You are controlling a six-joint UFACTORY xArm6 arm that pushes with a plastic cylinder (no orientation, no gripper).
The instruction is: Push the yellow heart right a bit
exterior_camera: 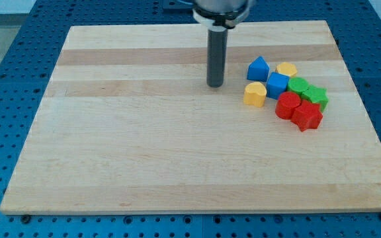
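Note:
The yellow heart (254, 94) lies on the wooden board (144, 145), at the left edge of a cluster of blocks on the view's right. My tip (215, 85) rests on the board to the left of the heart and slightly above it, a short gap away. The heart touches a blue cube (278, 84) on its right. No gripper is present; the arm ends in a dark rod.
The cluster also holds a blue triangular block (258, 68), a yellow hexagon-like block (286, 69), two green blocks (299, 85) (315, 96), a red cylinder (286, 105) and a red star-like block (307, 116). A blue perforated table (5, 79) surrounds the board.

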